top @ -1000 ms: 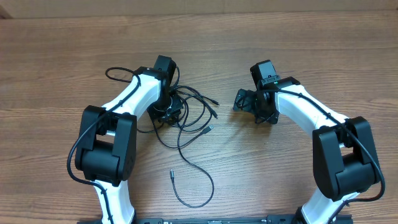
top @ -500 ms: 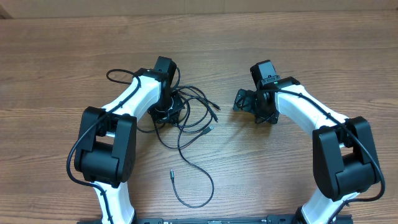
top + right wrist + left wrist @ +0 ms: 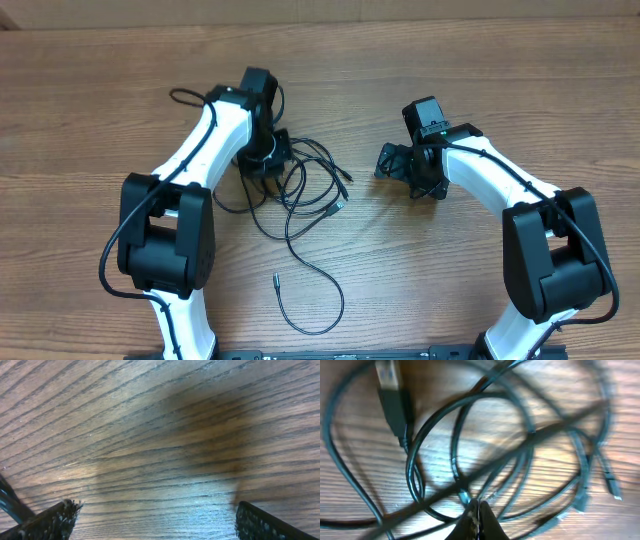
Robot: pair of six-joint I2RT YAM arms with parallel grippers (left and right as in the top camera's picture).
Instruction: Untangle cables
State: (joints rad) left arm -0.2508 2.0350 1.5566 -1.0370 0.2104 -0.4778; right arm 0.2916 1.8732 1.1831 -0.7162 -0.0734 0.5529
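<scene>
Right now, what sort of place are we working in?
Probably a robotics lab bench: a wood-grain tabletop, two white-and-black robot arms based at its near edge, and a loose tangle of thin black cables laid out as practice material.

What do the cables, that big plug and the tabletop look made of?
Cables: matte black, probably a rubbery plastic jacket, bending in soft loops. Plug: dark moulded plastic body, silvery tip, likely metal. Table: wood or wood-look laminate, clear grain lines.

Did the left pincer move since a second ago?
Yes. The left pincer, shut on the cables, moved up the picture toward the table's far edge, away from the loose plug near the bottom.
</scene>
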